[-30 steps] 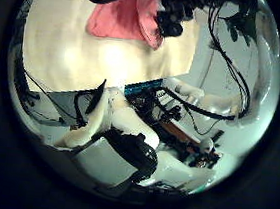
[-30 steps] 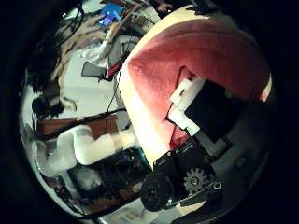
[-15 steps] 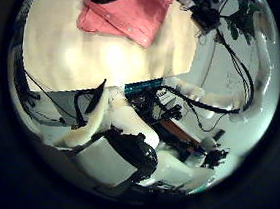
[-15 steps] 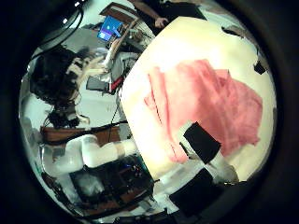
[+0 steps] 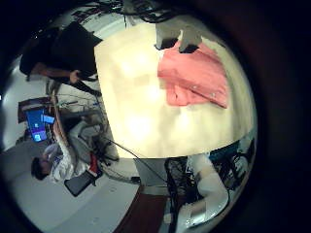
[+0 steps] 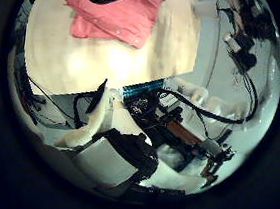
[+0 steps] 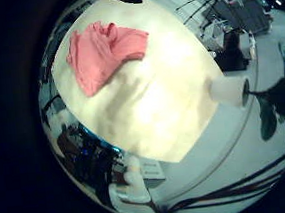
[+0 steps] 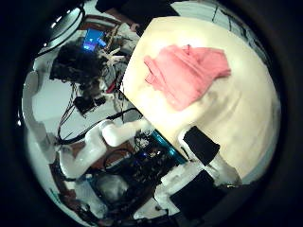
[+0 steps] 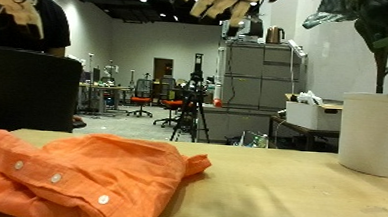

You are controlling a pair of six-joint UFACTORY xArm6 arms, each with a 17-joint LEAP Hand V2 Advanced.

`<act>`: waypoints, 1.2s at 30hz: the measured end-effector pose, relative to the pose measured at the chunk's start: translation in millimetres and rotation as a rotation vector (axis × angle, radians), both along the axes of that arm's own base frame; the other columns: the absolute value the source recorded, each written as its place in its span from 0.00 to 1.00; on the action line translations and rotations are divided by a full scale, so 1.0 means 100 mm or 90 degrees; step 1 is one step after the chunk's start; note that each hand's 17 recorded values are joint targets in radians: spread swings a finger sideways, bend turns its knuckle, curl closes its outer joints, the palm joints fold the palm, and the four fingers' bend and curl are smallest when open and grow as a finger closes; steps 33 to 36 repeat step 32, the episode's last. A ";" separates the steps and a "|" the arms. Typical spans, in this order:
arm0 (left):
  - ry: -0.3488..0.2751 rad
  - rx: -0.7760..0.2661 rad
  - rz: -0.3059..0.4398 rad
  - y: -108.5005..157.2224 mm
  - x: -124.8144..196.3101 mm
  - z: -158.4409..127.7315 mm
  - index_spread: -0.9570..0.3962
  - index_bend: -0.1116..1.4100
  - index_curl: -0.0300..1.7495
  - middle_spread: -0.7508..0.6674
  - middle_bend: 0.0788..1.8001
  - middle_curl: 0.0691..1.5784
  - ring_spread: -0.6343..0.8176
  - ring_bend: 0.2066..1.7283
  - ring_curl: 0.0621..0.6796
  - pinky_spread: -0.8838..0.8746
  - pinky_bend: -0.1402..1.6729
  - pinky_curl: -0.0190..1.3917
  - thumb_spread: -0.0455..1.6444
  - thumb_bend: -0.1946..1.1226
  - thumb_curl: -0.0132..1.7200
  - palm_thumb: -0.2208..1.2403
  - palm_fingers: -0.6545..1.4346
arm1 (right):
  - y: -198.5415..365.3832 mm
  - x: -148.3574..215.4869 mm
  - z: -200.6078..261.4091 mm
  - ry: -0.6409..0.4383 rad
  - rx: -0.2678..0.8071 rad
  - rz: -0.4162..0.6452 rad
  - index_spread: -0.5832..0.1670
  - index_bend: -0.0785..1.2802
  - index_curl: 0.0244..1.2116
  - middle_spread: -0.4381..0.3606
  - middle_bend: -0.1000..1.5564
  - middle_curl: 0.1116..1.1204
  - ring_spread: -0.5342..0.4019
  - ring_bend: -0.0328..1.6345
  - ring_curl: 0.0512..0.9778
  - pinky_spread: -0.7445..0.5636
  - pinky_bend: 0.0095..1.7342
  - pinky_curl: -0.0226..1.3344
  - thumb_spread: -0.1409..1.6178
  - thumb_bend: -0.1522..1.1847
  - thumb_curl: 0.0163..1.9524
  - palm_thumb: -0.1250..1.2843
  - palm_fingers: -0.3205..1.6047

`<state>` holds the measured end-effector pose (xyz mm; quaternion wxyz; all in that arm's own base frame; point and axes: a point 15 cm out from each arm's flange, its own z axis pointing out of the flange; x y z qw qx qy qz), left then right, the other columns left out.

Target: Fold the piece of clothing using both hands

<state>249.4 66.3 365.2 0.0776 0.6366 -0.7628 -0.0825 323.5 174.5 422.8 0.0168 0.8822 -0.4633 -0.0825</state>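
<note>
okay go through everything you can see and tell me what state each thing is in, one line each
shirt: orange, loosely folded and rumpled, lying on the table, nothing holding it
table: bare apart from the shirt and the white pot
white pot: upright on the table, apart from the shirt
right hand: raised off the table, holding nothing, fingers too little in view to tell
left hand: raised above the table, its fingers showing

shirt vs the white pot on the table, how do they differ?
The shirt is orange; the pot is white. The shirt lies low and rumpled with its buttons showing, while the pot stands upright and tall. The shirt is soft cloth in folds; the pot is a smooth, rigid cylinder holding a plant. Both rest on the same table, apart from each other.
</note>
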 end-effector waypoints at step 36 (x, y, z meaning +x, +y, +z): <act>0.034 0.008 0.065 -0.74 -0.22 -0.45 0.82 0.17 0.17 0.71 0.08 0.19 0.77 0.20 0.23 0.71 0.26 0.23 0.66 0.13 0.19 0.53 0.36 | -1.04 -0.90 -0.73 0.074 -0.035 -0.179 0.29 0.19 0.24 0.66 0.17 0.20 0.84 0.18 0.19 0.87 0.16 0.24 0.77 0.10 0.14 0.57 0.20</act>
